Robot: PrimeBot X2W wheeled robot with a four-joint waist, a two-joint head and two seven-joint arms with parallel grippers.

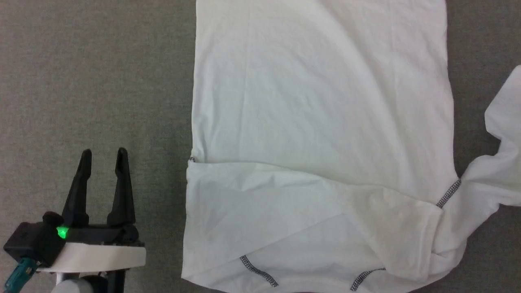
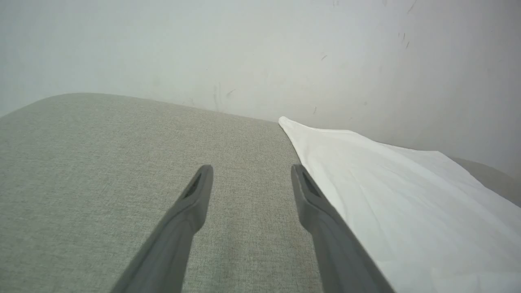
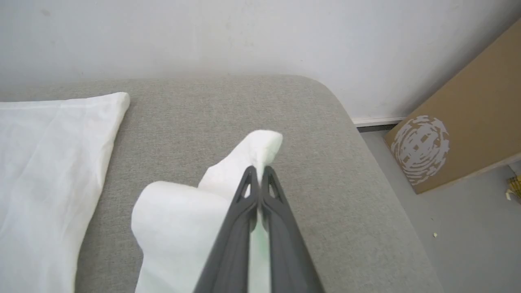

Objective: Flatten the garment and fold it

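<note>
The white garment (image 1: 321,122) lies spread on the grey surface, its body flat and its near left sleeve folded in over the chest. Dark zigzag seams (image 1: 448,193) mark the shoulders. Its right sleeve (image 1: 502,154) rises off the surface toward the right edge of the head view. My right gripper (image 3: 258,173) is shut on that sleeve (image 3: 244,162), the cloth bunched around its fingertips. Left of the garment, my left gripper (image 1: 103,156) stands open over bare surface, nothing between its fingers (image 2: 201,179), with the garment's edge (image 2: 366,183) just to its right.
The grey fabric surface (image 1: 93,81) extends wide to the left of the garment. A pale wall (image 3: 244,36) stands behind its rounded far edge. A brown cardboard panel (image 3: 468,122) leans on the floor off the surface's right side.
</note>
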